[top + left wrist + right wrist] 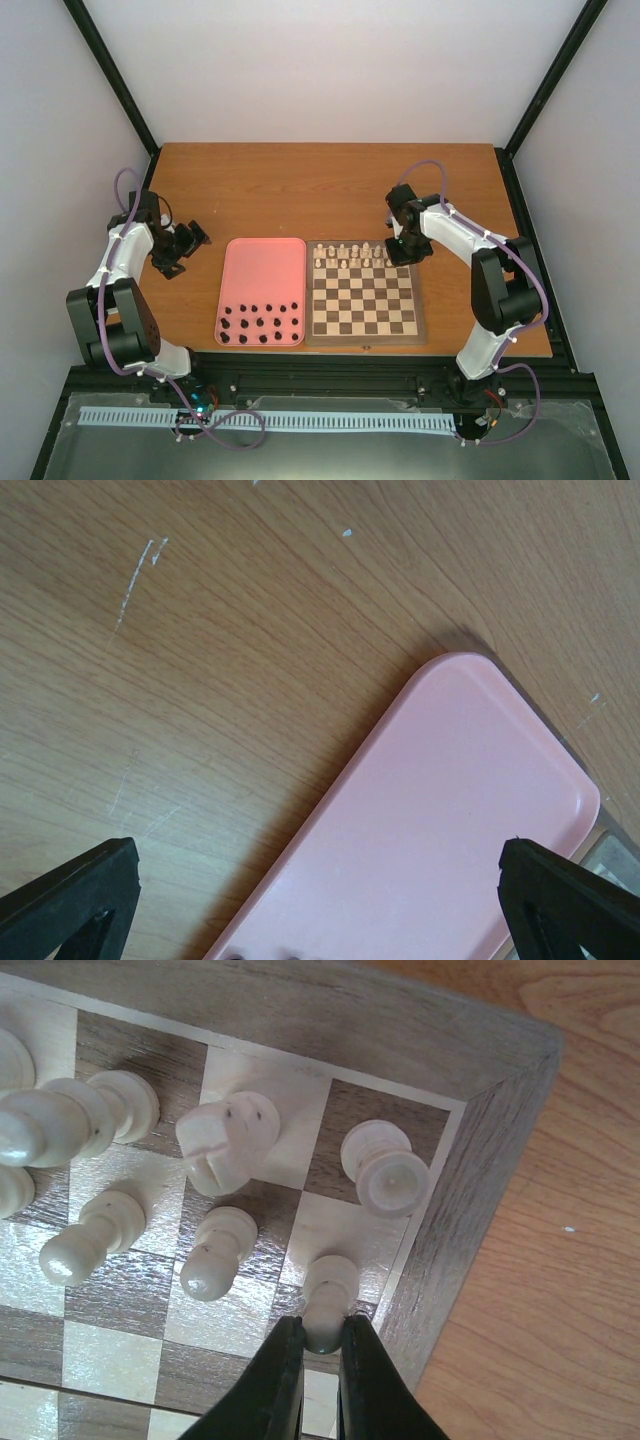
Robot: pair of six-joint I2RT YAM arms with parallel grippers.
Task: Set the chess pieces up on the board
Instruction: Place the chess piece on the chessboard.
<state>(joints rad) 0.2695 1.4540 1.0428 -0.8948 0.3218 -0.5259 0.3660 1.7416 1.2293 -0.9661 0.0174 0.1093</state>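
The wooden chessboard [365, 325] lies at the table's middle, with cream-white chess pieces [350, 255] in two rows along its far edge. My right gripper [405, 248] is over the board's far right corner. In the right wrist view it [322, 1335] is shut on a white pawn [328, 1300] standing on the edge-file square in front of the rook [388, 1168]. A knight [226, 1142] and more pawns [212, 1252] stand beside it. My left gripper [185, 250] is open and empty above the table, left of the pink tray; its fingertips [85, 895] frame the tray's far corner.
The pink tray [262, 270] lies left of the board and holds several tiny black pieces [262, 325] in its near part. In the left wrist view the tray [450, 810] fills the lower right over bare wood. The table's far edge meets white walls.
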